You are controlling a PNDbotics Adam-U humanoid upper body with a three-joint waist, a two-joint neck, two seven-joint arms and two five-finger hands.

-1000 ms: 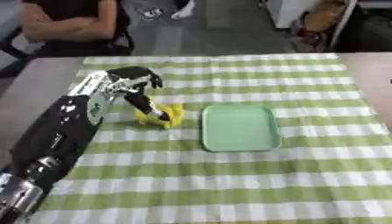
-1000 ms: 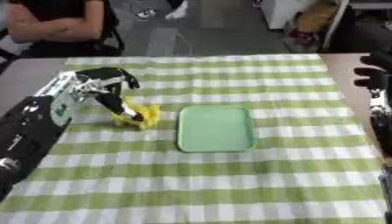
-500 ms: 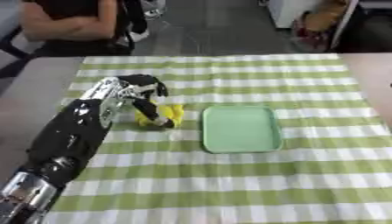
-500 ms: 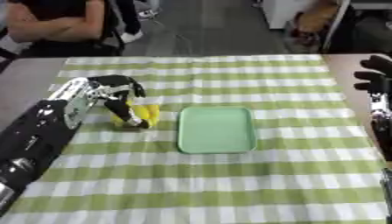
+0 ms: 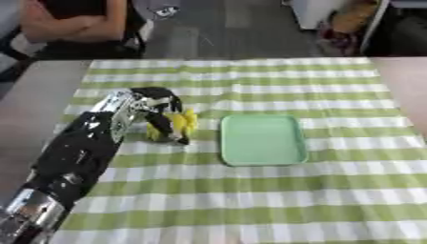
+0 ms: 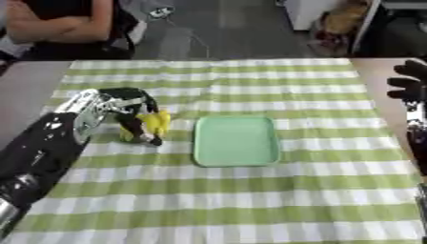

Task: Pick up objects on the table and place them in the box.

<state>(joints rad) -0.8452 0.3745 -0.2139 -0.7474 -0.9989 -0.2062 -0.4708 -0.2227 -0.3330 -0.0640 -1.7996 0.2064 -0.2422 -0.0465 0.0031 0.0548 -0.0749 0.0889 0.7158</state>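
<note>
Yellow and lumpy, the toy (image 5: 177,124) lies on the checked cloth (image 5: 250,190) just left of the green tray (image 5: 262,139), its exact shape too blurred to make out. Left hand (image 5: 158,107) reaches down over it from the tray's left; dark fingers (image 5: 171,134) curl around the toy's near side, touching it. It is not lifted off the cloth. Right hand (image 6: 410,85) hangs with spread fingers, well right of the tray.
</note>
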